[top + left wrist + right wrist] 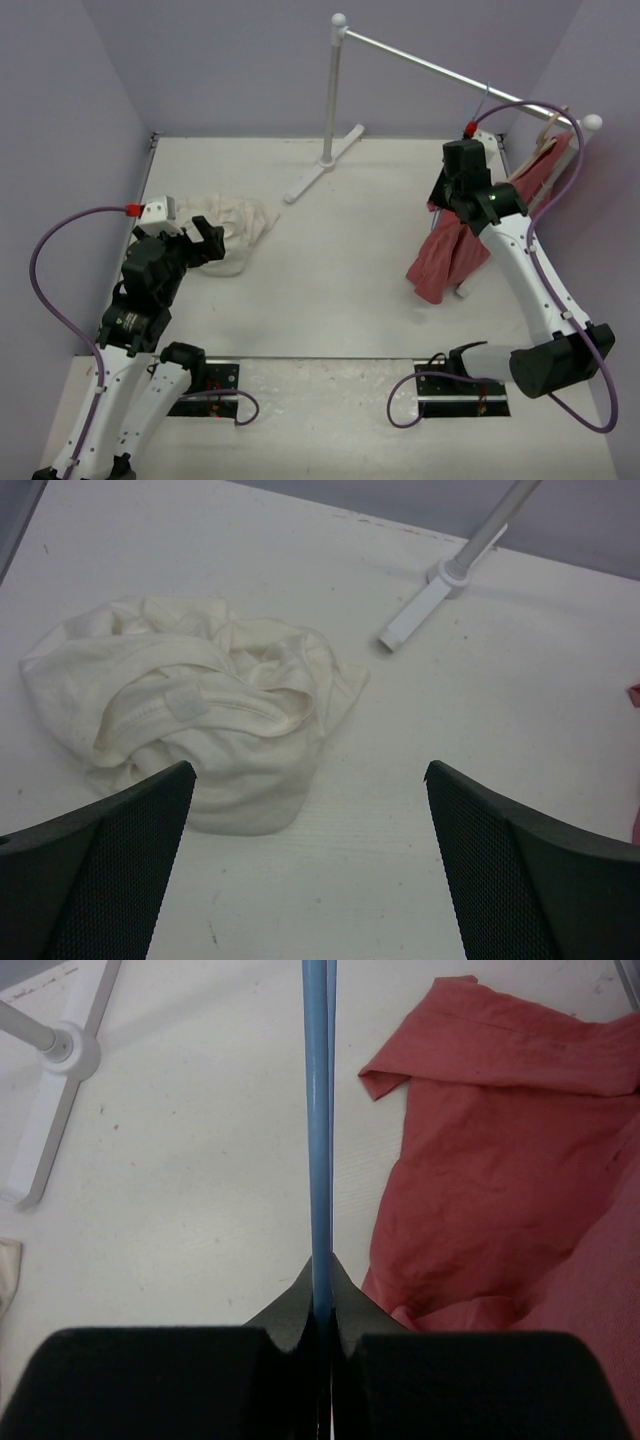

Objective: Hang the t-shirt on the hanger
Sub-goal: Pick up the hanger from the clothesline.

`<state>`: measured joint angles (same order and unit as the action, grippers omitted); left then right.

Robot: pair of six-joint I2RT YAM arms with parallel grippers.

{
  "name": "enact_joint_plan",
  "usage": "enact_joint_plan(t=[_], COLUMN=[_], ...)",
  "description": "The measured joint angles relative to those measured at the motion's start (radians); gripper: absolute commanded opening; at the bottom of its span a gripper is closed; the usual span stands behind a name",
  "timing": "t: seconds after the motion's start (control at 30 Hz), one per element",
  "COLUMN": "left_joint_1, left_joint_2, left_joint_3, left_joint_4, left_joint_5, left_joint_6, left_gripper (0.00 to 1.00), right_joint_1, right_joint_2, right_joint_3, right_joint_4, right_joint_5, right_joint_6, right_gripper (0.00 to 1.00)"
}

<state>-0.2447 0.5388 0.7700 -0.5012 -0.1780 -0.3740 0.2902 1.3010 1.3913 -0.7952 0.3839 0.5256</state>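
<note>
The right gripper (322, 1275) is closed tight on the hanger (320, 1140), its two dark fingers pinched together on a thin light-blue wire with no gap showing between them. In the right wrist view the wire runs straight ahead from the fingertips to the top edge of the view. To the right of this gripper and below it hangs a red garment (490, 1170), its lower folds reaching the white surface (200, 1190). Ahead and to the left of the gripper stands the foot of a white clothes rack (62, 1055).

In the overhead view the right arm reaches up beside the rack's rail, and a small part of the blue hanger shows just beyond the gripper, near the rail. The red garment hangs there from a tan wooden hanger (545, 135).

The left gripper (308, 770) is spread wide and holds nothing. It hovers high over the surface, touching nothing. The t-shirt (200, 710), cream-white and crumpled in a heap, lies on the surface just ahead of this gripper, mostly in front of its left finger. It is well apart from the right gripper and the hanger.
</note>
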Motion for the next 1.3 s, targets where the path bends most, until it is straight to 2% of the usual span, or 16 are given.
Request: enact_joint_plan(t=[0.23,0.67,1.03,1.3], left_joint_1=[0.000,0.000,0.000,0.000], left_joint_2=[0.002,0.029,0.055,0.138], left_joint_3=[0.000,0.000,0.000,0.020], left_joint_4=[0.000,-0.001,-0.009,-0.097], left_joint_5=[0.000,-0.013,-0.072,-0.244], left_joint_6=[0.000,0.000,-0.005,-0.121], left_gripper=[1.00,1.00,1.00,1.00], right_joint_1=[0.016,0.052,0.061,0.088], right_joint_2=[-0.014,-0.168,-0.353,-0.460], right_joint_3=[0.030,0.056,0.017,-0.099], right_joint_4=[-0.020,-0.025,-0.028,-0.029], right_joint_5=[-0.012,-0.045,-0.366,-0.530], right_joint_6=[-0.040,-0.152,-0.239,-0.238], right_gripper=[0.00,0.00,0.00,0.00])
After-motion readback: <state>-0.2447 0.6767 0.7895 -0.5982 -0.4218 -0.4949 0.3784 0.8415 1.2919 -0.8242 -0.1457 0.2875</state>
